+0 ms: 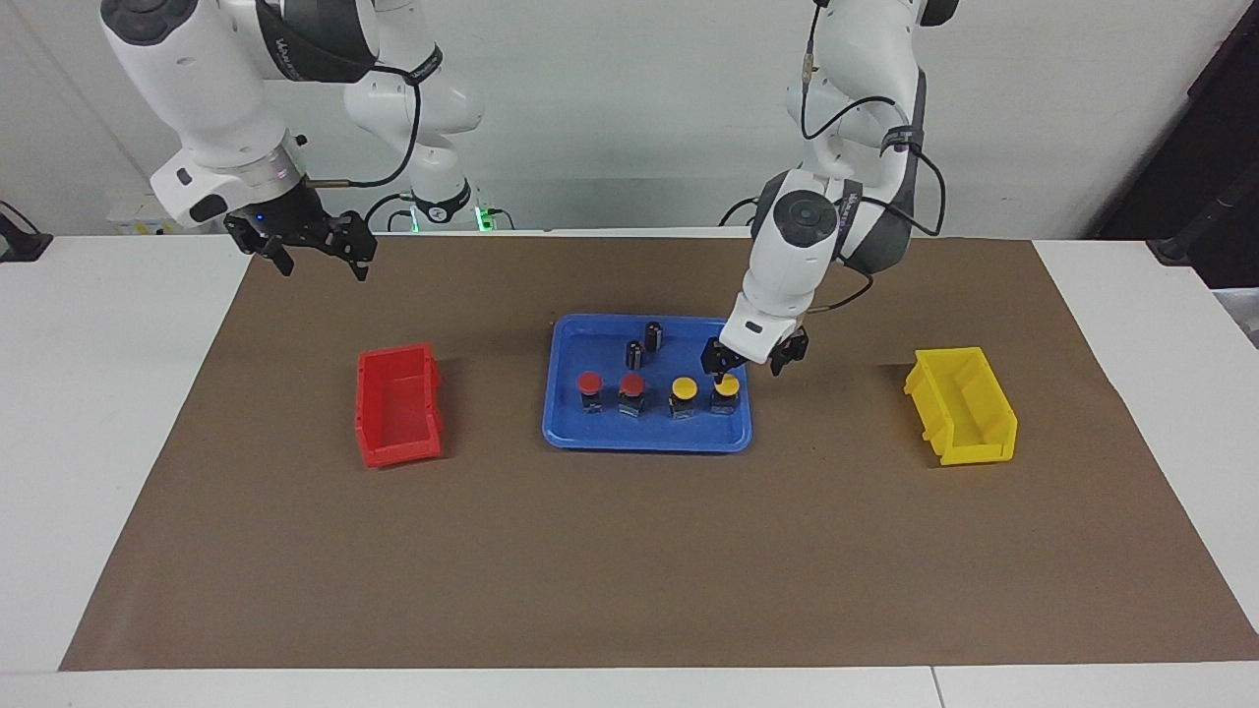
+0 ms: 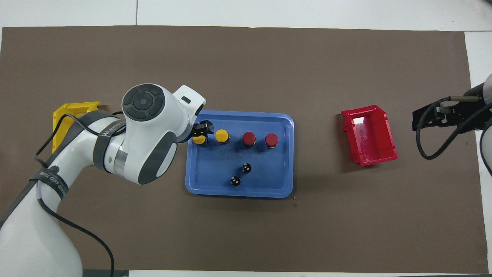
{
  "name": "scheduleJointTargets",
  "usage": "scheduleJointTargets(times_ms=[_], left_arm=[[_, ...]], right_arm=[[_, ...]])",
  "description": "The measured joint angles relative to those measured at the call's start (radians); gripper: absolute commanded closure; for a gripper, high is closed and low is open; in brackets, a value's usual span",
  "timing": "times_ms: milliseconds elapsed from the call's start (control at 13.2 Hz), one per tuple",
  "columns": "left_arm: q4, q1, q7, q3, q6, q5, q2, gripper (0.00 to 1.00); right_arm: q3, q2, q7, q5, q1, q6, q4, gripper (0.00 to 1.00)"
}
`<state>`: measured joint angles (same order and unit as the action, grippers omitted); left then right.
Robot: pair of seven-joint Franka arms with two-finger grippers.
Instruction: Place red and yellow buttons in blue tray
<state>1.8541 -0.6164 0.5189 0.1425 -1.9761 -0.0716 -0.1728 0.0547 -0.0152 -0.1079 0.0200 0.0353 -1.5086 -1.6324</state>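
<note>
The left gripper [image 1: 752,362] hangs with fingers apart just above the end yellow button [image 1: 726,390], at nine o'clock of the button row in the blue tray [image 1: 569,433]. All four buttons stand in this tray; the right gripper [image 1: 315,251] waits, fingers apart, high over the table edge.

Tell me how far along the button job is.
Nearly finished: both red buttons and both yellow buttons stand in a row in the blue tray. The left pincer is open, right above the end yellow button. The right pincer waits near the red bin. Only pulling back remains.
</note>
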Motion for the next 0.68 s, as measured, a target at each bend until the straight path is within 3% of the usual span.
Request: scheduleJointTargets(times_ms=[378, 681], left_arm=[[-0.165, 0.183, -0.202, 0.031, 0.258, 0.027, 0.044, 0.0], [-0.217, 0.354, -0.405, 0.04, 0.362, 0.028, 0.106, 0.0]], right_arm=[[0.0, -0.001, 0.017, 0.0, 0.016, 0.0, 0.0, 0.0], [0.0, -0.001, 0.02, 0.0, 0.018, 0.0, 0.0, 0.0]])
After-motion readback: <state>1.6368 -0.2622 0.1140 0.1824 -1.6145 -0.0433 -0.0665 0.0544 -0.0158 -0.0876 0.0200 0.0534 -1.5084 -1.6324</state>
